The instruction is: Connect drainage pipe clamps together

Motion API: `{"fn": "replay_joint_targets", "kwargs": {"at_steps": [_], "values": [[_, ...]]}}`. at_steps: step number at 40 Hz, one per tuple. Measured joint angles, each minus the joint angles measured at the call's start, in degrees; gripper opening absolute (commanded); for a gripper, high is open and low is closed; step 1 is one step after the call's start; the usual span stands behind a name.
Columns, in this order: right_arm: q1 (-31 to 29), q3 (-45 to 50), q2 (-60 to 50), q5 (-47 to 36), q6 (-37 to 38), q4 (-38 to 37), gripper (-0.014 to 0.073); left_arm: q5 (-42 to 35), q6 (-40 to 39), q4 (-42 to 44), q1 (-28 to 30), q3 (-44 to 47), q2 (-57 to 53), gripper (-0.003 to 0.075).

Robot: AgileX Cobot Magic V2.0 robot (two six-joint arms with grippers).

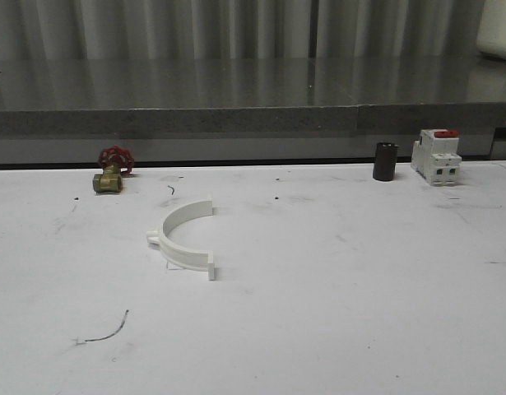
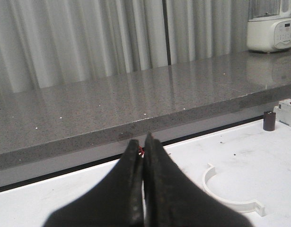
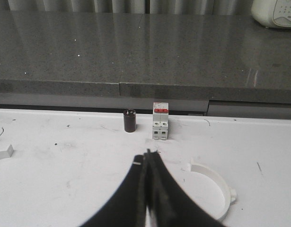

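Looking across the white table from the front, I see one white half-ring clamp lying flat left of centre, its open side facing right and a small nub on its left edge. On my left wrist camera the left gripper is held high and level, aimed toward the grey counter, its two dark fingers pressed together with nothing between them; that same clamp lies on the table below and to the side of the fingertips, apart from them. On my right wrist camera the right gripper sits in a like pose, fingers closed on nothing, and a second half-ring clamp lies flat below and to the side of them, not touching. Straight ahead of those fingertips stands the white-and-red circuit breaker, with the small black cylinder upright just beside it. Near the table's far left edge rests a brass valve with a red handwheel.
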Motion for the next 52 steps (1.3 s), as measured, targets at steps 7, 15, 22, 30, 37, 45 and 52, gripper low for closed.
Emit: {"fn": "replay_joint_targets", "kwargs": {"at_steps": [7, 15, 22, 30, 37, 45, 52], "values": [[0.0, 0.0, 0.0, -1.0, 0.0, 0.0, 0.0094, 0.0, 0.0, 0.0, 0.0, 0.0, 0.0, -0.0020], [0.0, 0.0, 0.0, -3.0, 0.0, -0.7, 0.0605, 0.0, 0.0, 0.0, 0.0, 0.0, 0.0, -0.0020], [0.0, 0.0, 0.0, -3.3, 0.0, -0.9, 0.0582, 0.0, 0.0, 0.0, 0.0, 0.0, 0.0, -0.0020], [-0.1, -2.8, 5.5, -0.2, 0.0, -0.9, 0.0582, 0.0, 0.0, 0.0, 0.0, 0.0, 0.0, -0.0020], [-2.1, -9.6, 20.0, 4.7, 0.7, -1.1, 0.0582, 0.0, 0.0, 0.0, 0.0, 0.0, 0.0, -0.0020], [-6.8, -17.3, 34.9, 7.7, 0.9, -1.1, 0.0582, 0.0, 0.0, 0.0, 0.0, 0.0, 0.0, -0.0020], [-13.2, -23.7, 47.1, 12.1, 0.9, -1.8, 0.0582, 0.0, 0.0, 0.0, 0.0, 0.0, 0.0, -0.0020]]}}
